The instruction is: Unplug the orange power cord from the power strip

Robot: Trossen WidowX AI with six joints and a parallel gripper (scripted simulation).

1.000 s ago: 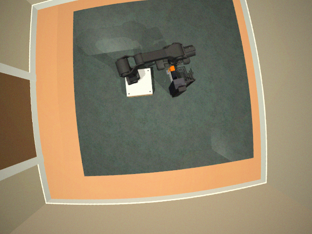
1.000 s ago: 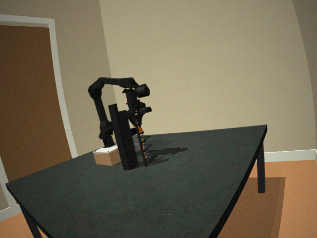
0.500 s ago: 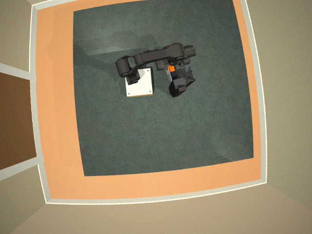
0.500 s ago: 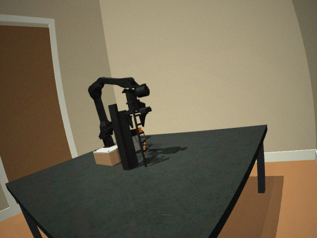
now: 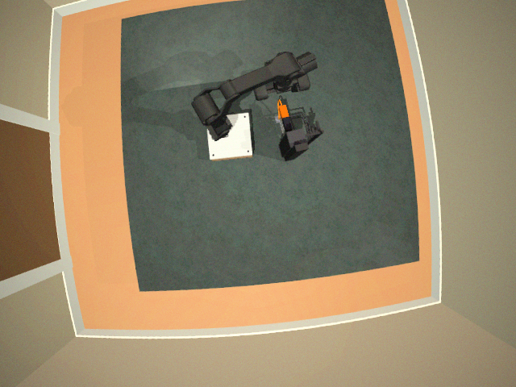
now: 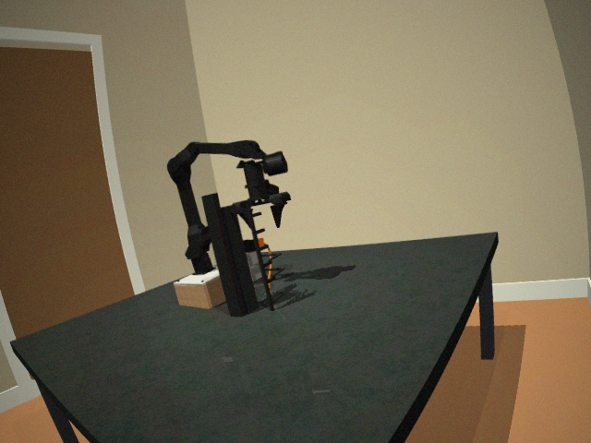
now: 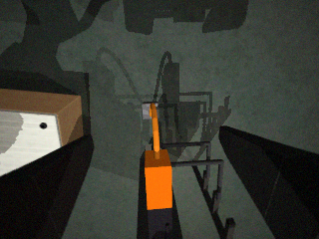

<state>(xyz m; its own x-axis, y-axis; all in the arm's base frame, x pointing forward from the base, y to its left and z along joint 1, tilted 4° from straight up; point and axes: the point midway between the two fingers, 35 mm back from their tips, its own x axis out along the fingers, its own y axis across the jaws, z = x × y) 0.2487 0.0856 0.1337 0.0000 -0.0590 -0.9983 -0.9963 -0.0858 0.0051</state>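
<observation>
The orange plug (image 5: 283, 110) (image 6: 260, 242) (image 7: 159, 186) sits beside the tall black upright strip (image 5: 290, 151) (image 6: 234, 271), with its end against a dark block (image 5: 287, 123) (image 7: 159, 219) at the strip. I cannot tell how far it is seated. The orange cord (image 6: 270, 271) (image 7: 156, 130) leaves its far end and hangs down toward the table. My gripper (image 5: 283, 89) (image 6: 263, 223) (image 7: 157, 135) is wide open and empty, above the plug. In the wrist view its fingers stand apart on either side of the plug and cord, with gaps on both sides.
A thin black wire rack (image 5: 305, 118) (image 6: 266, 286) (image 7: 215, 161) stands beside the plug, between it and one finger in the wrist view. The arm's white-topped wooden base (image 5: 237, 141) (image 6: 198, 294) (image 7: 70, 119) is on the other side. All stand on the dark table (image 5: 266, 225) (image 6: 267, 372).
</observation>
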